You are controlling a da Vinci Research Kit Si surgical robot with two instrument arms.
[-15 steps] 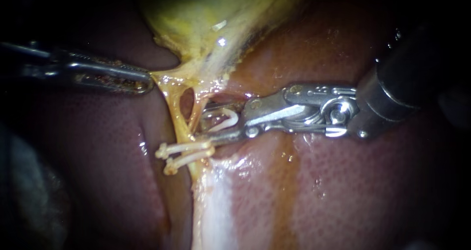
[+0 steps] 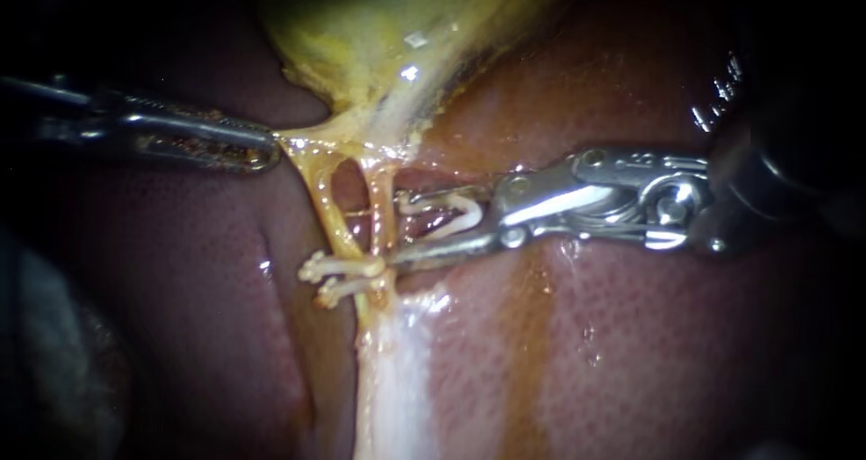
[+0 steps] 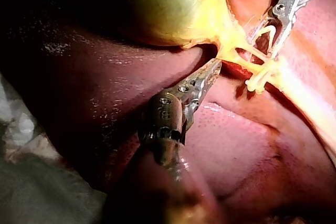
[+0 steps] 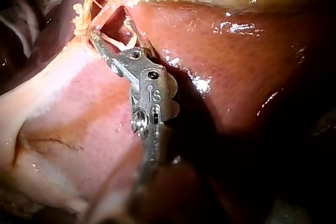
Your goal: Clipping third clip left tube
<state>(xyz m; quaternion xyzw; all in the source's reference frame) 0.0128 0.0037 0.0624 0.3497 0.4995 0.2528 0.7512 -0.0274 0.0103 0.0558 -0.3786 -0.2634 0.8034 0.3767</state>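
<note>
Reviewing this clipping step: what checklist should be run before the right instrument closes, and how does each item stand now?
1. The left instrument grips the tissue under the gallbladder, stretching it: ok.
2. The new clip sits in the right instrument, spread wide: ok.
3. The left tube lies inside the new clip: not ok; the tips reach only beside the right tube.
4. Clear of the two clips already on the tubes: cannot tell; the lower tip lies close against them.
5. The liver behind the tips is free: cannot tell.
</note>
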